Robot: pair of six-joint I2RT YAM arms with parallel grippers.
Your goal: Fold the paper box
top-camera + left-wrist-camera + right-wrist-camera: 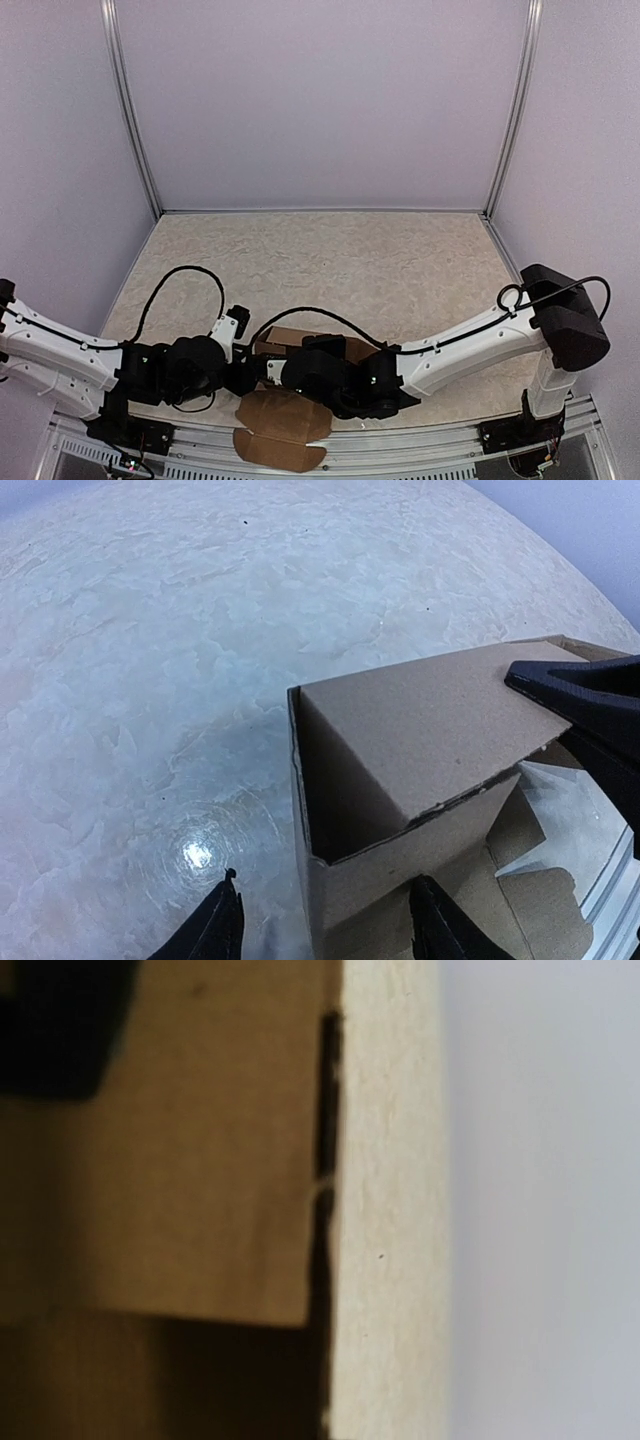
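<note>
Now, from above, the paper box [285, 420] sits at the near middle of the table [330, 260], between both arms. Its rounded brown flaps spill toward the front rail. The left gripper [248, 375] and right gripper [287, 368] crowd in over it.

On the left wrist camera, one wall stands upright and a panel leans across the top of it at a slant. The edges are plain brown with clean die cuts. The left gripper's fingers [222, 920] are spread apart either side of the near corner and clamp nothing. The right gripper's dark tip is closed up and rests on the slanted panel.

The right wrist camera gives only blurred cardboard, very close, against the pale table edge.

I judge the box light and thin. Its panels look stiff, but the creases are springy, so it should crush easily. The best hold is probably a wall's top rim, close to a crease.
</note>
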